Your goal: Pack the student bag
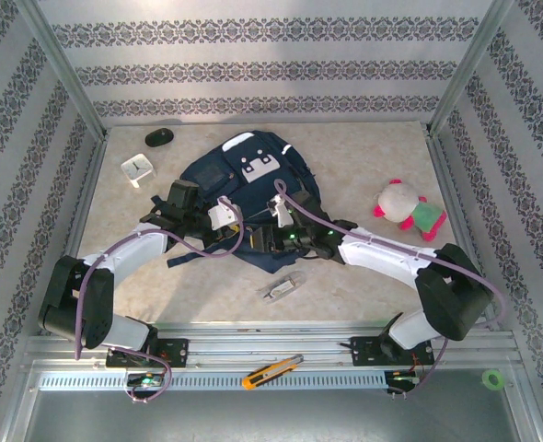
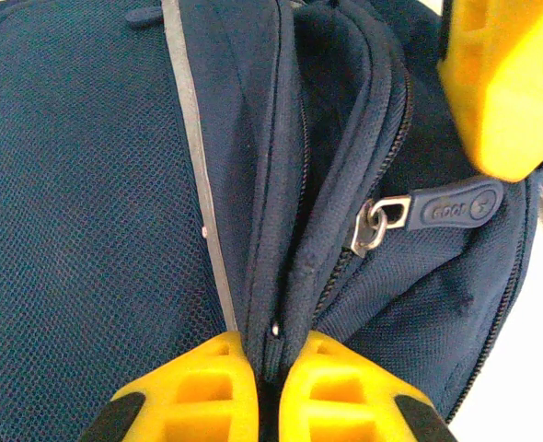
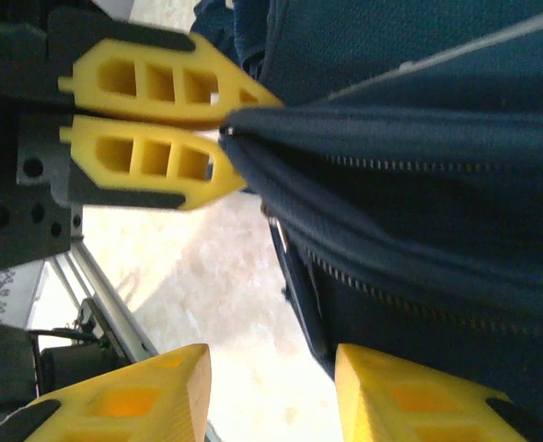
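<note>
The student bag (image 1: 253,175) is a dark navy backpack lying flat mid-table, with a grey-white patch near its top. My left gripper (image 2: 270,354) is shut on a fold of the bag's fabric beside the zipper track. A navy rubber zipper pull (image 2: 456,207) hangs from a metal slider just right of that fold. My right gripper (image 3: 271,364) stands open at the bag's near edge, with bare table between its fingers and the dangling zipper pull (image 3: 299,285) close to its right finger. In the top view the left gripper (image 1: 239,235) and the right gripper (image 1: 267,241) meet at the bag's lower edge.
A pink, white and green plush toy (image 1: 408,207) lies at the right. A white square object (image 1: 138,168) and a black mouse (image 1: 159,137) sit at the back left. A small silvery item (image 1: 283,288) lies just in front of the bag. An orange utility knife (image 1: 271,371) rests on the front rail.
</note>
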Robot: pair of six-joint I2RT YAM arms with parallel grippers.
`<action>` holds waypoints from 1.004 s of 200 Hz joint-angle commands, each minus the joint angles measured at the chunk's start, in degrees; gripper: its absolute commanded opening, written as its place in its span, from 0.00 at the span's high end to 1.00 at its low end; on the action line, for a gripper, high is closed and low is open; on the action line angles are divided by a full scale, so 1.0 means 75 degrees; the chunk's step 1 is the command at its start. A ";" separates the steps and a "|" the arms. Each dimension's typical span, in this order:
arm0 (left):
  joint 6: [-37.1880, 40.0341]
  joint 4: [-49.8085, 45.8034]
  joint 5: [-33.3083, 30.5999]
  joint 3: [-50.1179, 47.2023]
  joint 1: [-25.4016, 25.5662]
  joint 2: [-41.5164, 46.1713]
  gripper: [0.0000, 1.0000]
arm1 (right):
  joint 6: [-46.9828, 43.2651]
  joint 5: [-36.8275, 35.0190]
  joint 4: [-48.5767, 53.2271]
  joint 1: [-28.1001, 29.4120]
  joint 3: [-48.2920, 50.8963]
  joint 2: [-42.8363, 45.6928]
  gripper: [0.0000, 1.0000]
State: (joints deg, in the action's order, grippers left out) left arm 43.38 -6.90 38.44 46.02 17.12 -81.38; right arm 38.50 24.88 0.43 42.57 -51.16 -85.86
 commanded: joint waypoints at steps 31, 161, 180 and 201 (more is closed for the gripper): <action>-0.0624 -0.0012 0.0746 0.0163 -0.0046 -0.0003 0.99 | 0.0117 -0.0867 0.0320 0.0294 -0.0568 -0.0327 0.61; -0.0322 -0.0247 0.0248 0.0048 -0.0146 0.0152 1.00 | 0.0054 -0.3600 0.1812 0.0723 -0.1149 -0.0441 1.00; 0.0156 -0.0788 -0.0002 0.0160 -0.0288 0.0113 1.00 | -0.0014 -0.3337 0.1859 0.0404 -0.0777 0.0058 1.00; 0.0445 -0.1087 -0.0334 0.0170 -0.0382 0.0088 1.00 | -0.0160 -0.2922 0.1972 -0.0109 -0.0371 0.0517 1.00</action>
State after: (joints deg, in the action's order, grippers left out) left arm 43.27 -6.94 39.66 46.59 17.12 -81.38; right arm 38.39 5.63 9.45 47.55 -57.45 -87.11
